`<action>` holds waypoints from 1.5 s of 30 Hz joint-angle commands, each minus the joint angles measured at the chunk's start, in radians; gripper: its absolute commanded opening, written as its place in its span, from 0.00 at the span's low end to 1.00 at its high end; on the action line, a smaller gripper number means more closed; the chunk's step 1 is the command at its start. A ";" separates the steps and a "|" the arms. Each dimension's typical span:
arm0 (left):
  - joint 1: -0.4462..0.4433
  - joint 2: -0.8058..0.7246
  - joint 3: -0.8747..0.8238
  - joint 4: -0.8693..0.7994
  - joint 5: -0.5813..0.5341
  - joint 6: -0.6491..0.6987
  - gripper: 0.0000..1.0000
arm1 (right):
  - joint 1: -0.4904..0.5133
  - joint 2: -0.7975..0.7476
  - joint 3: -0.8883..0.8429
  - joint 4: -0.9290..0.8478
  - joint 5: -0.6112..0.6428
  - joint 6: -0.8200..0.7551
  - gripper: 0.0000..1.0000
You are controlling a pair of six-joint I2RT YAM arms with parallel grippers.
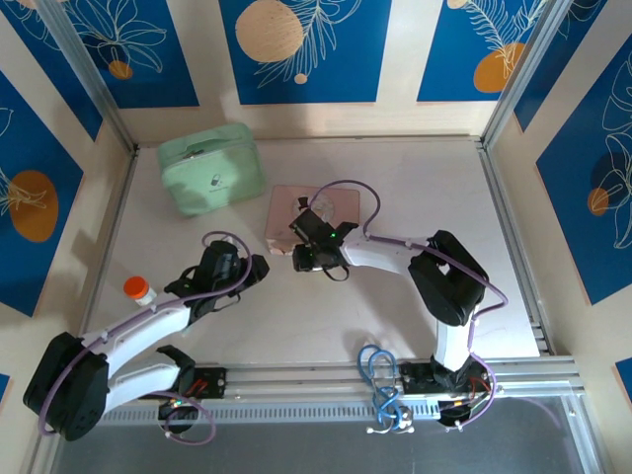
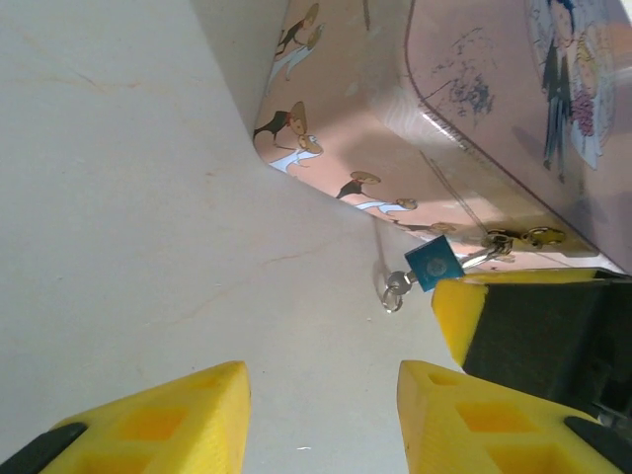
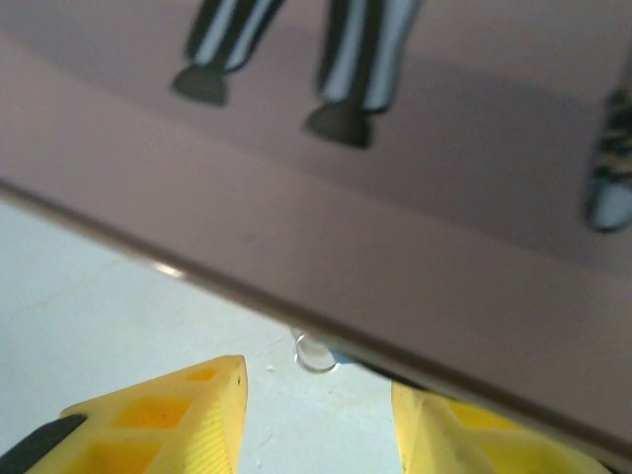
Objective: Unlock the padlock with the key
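Pale table (image 1: 415,178) first, with a green case (image 1: 210,170) at the back left and the pink tin (image 2: 395,128) in the middle. The left claw (image 2: 321,415) is part open with nothing between its fingers, facing the tin's edge. The right claw (image 3: 316,425) is empty too, one finger just beside the blue padlock (image 2: 433,262), which is hooked at the tin's gold clasp (image 2: 518,237). A small silver ring (image 2: 393,291) sits right beside the padlock.

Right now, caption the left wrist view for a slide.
Open left gripper faces the blue padlock on the tin.
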 commanded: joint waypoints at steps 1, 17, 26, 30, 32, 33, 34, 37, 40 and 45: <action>-0.010 -0.015 -0.021 0.077 0.010 -0.046 0.43 | 0.031 0.008 -0.010 0.025 0.114 0.145 0.43; -0.022 0.048 -0.033 0.171 0.033 -0.064 0.41 | 0.027 0.063 -0.017 0.047 0.148 0.171 0.36; -0.021 0.066 0.056 0.113 0.024 -0.013 0.41 | 0.029 0.103 0.022 -0.036 0.166 0.203 0.28; -0.019 0.119 0.187 0.009 -0.015 0.062 0.43 | 0.030 0.094 0.039 -0.102 0.205 0.228 0.21; -0.018 0.180 0.269 -0.032 -0.016 0.103 0.43 | 0.039 0.082 0.048 -0.140 0.228 0.224 0.30; -0.017 0.205 0.300 -0.039 -0.016 0.115 0.43 | 0.045 0.073 0.046 -0.145 0.234 0.218 0.36; -0.013 0.234 0.330 -0.047 -0.018 0.123 0.43 | 0.053 0.058 0.038 -0.143 0.241 0.210 0.42; 0.014 0.298 0.379 -0.052 -0.010 0.123 0.42 | 0.064 0.014 0.020 -0.163 0.261 0.217 0.49; 0.028 0.343 0.416 -0.043 0.006 0.146 0.42 | 0.073 -0.057 -0.017 -0.160 0.269 0.220 0.51; 0.037 0.414 0.497 -0.096 -0.031 0.291 0.46 | 0.059 -0.243 -0.140 -0.129 0.237 0.245 0.48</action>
